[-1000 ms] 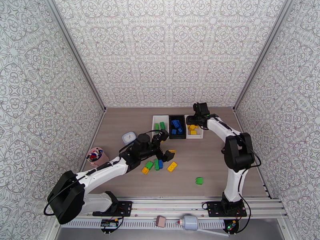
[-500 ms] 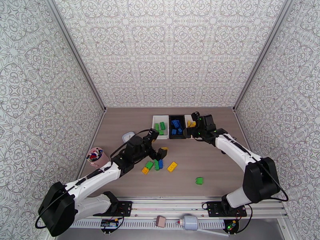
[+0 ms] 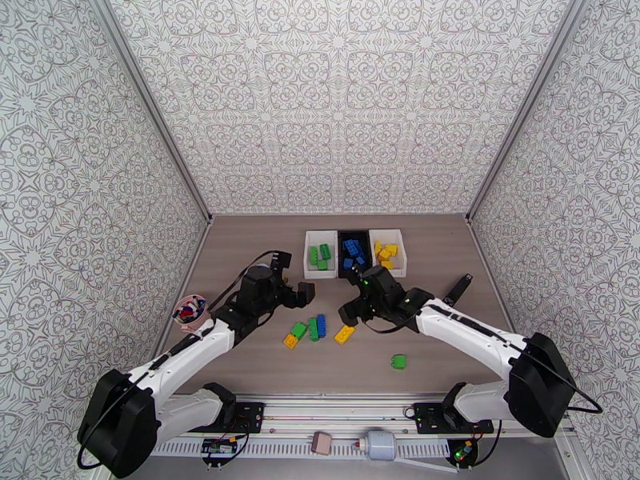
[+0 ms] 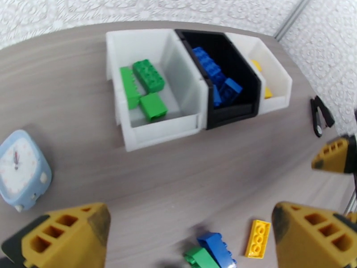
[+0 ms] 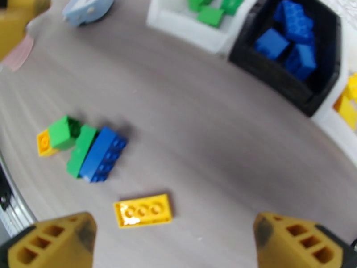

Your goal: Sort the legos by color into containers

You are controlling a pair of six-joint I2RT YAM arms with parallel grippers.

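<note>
Now the right tool point(image 3: 354, 300) has swung back from the yellow bin point(image 3: 403, 254) at the bench's far edge, wide open and empty, above the yellow brick point(image 3: 345, 334) lying mid-bench, likely its next pickup. The left tool point(image 3: 301, 291), also open and empty, has withdrawn.

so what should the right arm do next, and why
Probably lower the right jaws onto the flat yellow brick: they stand open, and in the wrist view the brick lies loose on the table between them, not yet in the white bin holding yellow ones.
</note>
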